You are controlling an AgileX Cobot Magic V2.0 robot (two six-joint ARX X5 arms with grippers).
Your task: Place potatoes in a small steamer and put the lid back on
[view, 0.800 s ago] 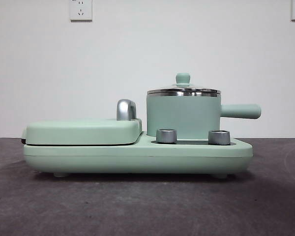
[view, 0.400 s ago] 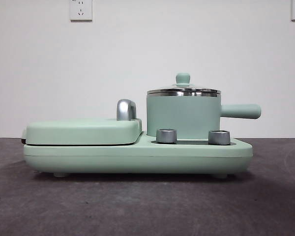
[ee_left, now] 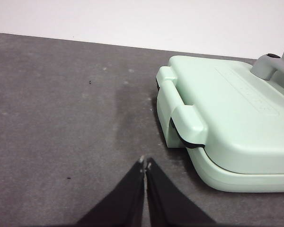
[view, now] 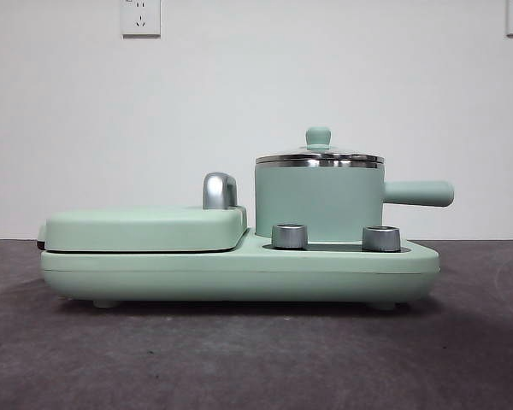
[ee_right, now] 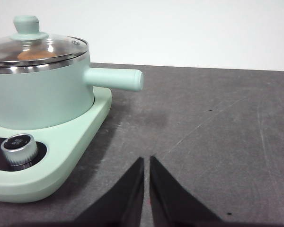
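Observation:
The small steamer stands on the right side of the mint-green cooker base, its stubby handle pointing right; it also shows in the right wrist view. The glass lid with its green knob sits on the steamer, and also shows in the right wrist view. An orange-brown potato shows through the glass inside the pot. My left gripper is shut and empty over the dark table beside the griddle end. My right gripper is shut and empty over the table beside the steamer's handle.
A flat mint-green griddle cover with a chrome handle lies on the base's left half and shows in the left wrist view. Two chrome dials sit at the base's front. A white wall stands behind.

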